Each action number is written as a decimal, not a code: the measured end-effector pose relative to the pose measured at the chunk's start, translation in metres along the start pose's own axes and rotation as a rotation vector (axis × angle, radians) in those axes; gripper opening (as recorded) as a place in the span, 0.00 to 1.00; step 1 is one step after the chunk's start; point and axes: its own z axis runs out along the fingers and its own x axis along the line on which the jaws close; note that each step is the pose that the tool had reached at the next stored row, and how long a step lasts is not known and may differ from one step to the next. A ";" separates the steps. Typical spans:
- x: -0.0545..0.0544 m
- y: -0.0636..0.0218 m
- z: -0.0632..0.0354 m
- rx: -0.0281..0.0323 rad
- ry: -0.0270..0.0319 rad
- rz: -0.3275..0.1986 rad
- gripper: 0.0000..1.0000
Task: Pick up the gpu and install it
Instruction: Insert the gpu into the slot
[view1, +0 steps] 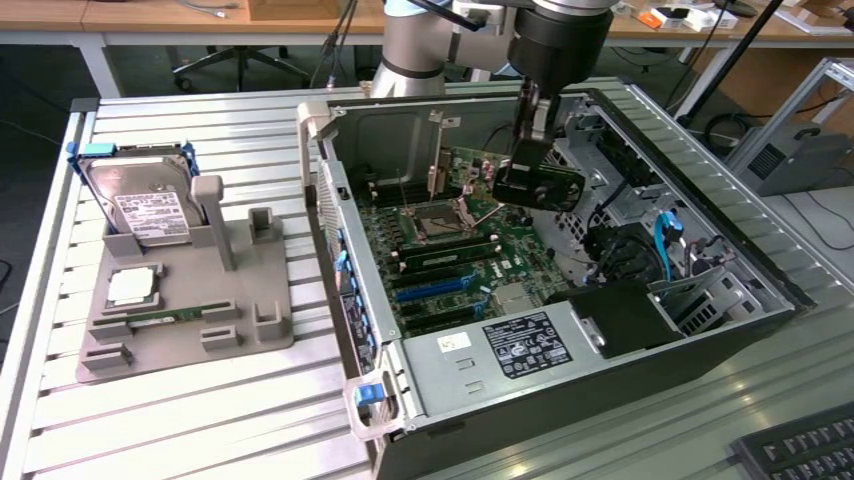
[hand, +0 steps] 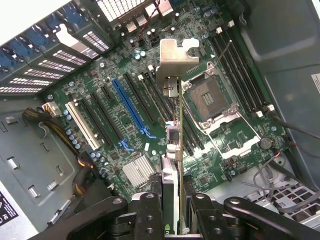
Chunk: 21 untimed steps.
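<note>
Tool (hand: 175, 207) clamped on the gpu (hand: 175, 130), card edge-on between its fingers above the motherboard (hand: 125, 120).

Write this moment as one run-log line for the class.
gripper: shut on gpu | gpu: edge-on above motherboard, not yet seated | place: inside open computer case

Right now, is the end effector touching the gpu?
Touching. In the wrist view the end effector clamps the gpu edge-on, a finger pressed against each face.

Silver-grey arm (view1: 407, 55) w/ black, screw-studded gripper (hand: 174, 202).
</note>
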 end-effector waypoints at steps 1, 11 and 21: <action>0.000 0.0000 0.0000 0.0001 0.0000 -0.002 0.27; 0.000 0.0000 0.0001 0.0005 -0.0010 -0.024 0.27; 0.000 0.0000 0.0002 0.0007 -0.0024 -0.046 0.27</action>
